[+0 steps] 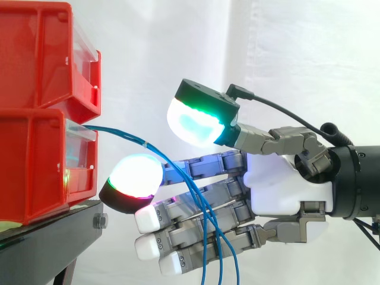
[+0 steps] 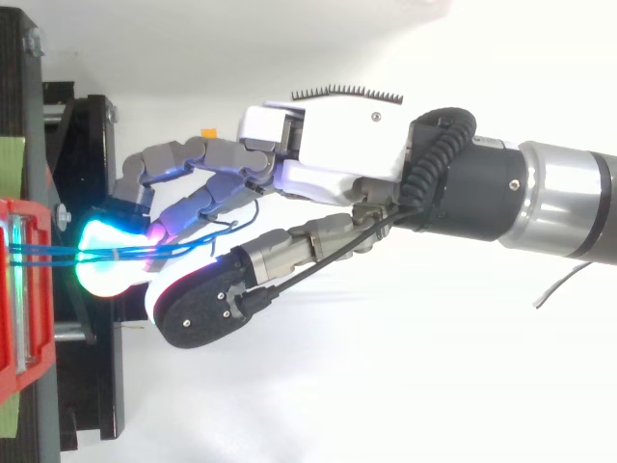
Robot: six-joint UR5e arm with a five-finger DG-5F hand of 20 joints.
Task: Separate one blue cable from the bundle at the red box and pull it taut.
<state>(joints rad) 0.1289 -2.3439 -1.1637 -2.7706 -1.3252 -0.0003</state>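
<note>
Side view: blue cables [image 1: 127, 136] leave the lower of two stacked red bins [image 1: 35, 166], arc rightward and hang down in front of the hand's [image 1: 285, 184] outstretched fingers [image 1: 172, 209]. Behind them the hand is released, its green-glowing thumb pad [image 1: 196, 122] raised well above the fingers, grasping nothing. A white curtain [image 1: 178, 41] backs the black stand [image 1: 53, 234].

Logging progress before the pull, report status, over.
Status: hand open, fingers relaxed. Slack thin blue cables run from lower red plastic bin across them, not taut. No obstruction seen.
</note>
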